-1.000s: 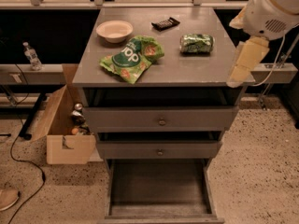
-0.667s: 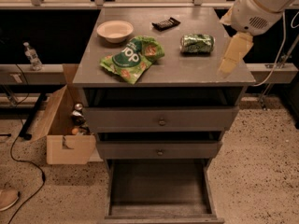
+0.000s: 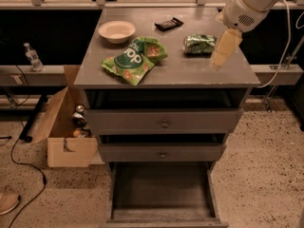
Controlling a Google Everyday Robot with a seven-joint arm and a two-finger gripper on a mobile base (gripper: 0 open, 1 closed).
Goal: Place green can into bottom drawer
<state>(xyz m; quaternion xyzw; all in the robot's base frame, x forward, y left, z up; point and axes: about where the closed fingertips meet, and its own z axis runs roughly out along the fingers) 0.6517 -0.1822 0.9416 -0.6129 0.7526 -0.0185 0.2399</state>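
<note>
The hand [image 3: 225, 47] hangs over the table [image 3: 166, 75], holding nothing; it is fully open. Just beside it the green can [image 3: 199, 44] lies sideways. It looks light, thin-walled and slick, so I'd grip gently across its middle. The bottom drawer [image 3: 161, 194] gapes well below.

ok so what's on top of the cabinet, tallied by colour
green: 2, green can and snack bag
cream: 1, bowl
black: 1, small flat object
total: 4
gripper hovers just right of the green can
</note>
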